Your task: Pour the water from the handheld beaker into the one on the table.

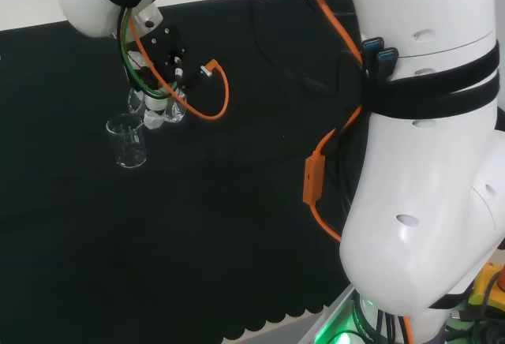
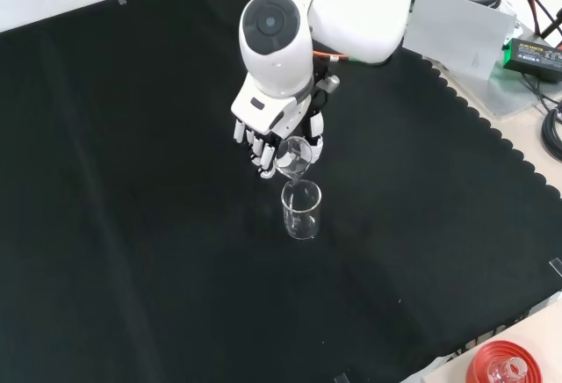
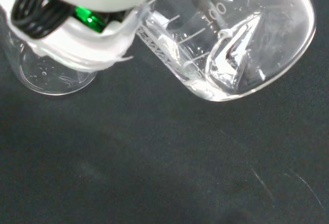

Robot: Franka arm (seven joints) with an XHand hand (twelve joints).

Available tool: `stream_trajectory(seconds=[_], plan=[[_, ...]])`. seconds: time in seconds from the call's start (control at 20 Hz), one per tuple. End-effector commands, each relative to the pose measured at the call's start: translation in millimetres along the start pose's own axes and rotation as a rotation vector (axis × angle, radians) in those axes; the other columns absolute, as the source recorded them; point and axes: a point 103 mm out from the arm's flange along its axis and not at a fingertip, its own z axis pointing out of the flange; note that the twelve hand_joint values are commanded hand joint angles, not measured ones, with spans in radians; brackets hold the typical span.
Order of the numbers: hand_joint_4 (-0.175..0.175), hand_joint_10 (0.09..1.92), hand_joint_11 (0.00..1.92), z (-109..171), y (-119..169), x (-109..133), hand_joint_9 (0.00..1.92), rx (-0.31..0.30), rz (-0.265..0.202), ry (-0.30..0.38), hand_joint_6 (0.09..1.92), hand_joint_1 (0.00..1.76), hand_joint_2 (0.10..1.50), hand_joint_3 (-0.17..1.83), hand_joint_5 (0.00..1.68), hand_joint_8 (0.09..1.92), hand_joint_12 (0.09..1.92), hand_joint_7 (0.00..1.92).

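Observation:
A clear glass beaker (image 2: 301,210) stands upright on the black cloth; in the head view this standing beaker (image 1: 127,141) is at the left. My hand (image 2: 263,141) is curled round a second clear beaker (image 2: 294,156), tipped over so its mouth hangs just above the standing one's rim. In the head view the hand (image 1: 158,103) sits right beside and above the standing beaker. The wrist view has the held beaker (image 3: 226,39) lying on its side with graduation marks and a little water at its lip, and the standing beaker (image 3: 49,75) behind a white part of the hand (image 3: 87,49).
The arm's white links (image 1: 426,147) rise at the head view's right, with an orange cable (image 1: 217,95) looping near the hand. A red ribbed stand (image 2: 503,365) lies off the cloth's scalloped edge at the front view's lower right. Grey boxes (image 2: 461,36) sit at the upper right.

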Motion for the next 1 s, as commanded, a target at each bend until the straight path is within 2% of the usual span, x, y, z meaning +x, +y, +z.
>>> stream_trajectory(seconds=[0.05,1.0], plan=[[0.175,0.09,1.03,-1.6,1.1,3.4,1.55,0.017,0.008,-0.043,0.47,1.14,0.65,0.6,1.37,0.09,0.98,1.72],[0.175,0.09,1.04,-8.2,4.5,14.1,1.56,0.041,0.019,-0.168,0.48,1.15,0.65,0.61,1.37,0.09,0.98,1.72]])
